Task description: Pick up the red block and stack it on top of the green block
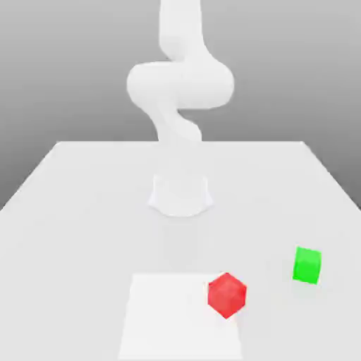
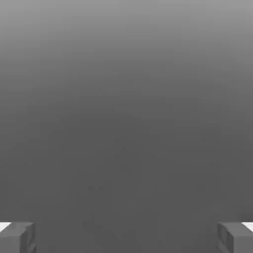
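Note:
The red block (image 1: 227,295) sits near the front of the table, turned corner-on to the exterior view, at the right edge of a brighter white square patch. The green block (image 1: 307,265) rests to the exterior view's right of it and slightly farther back, about a block's width of bare table between them. In the hand view my gripper (image 2: 126,237) is open, its two grey fingertips (image 2: 17,237) standing far apart with nothing between them, facing plain grey background. The white arm (image 1: 180,84) rises from its base and bends upward out of the frame.
The arm's round base (image 1: 180,194) stands mid-table behind the blocks. A brighter white square patch (image 1: 169,317) lies at the front of the white table (image 1: 70,211). The table's edges run along the exterior view's left and right.

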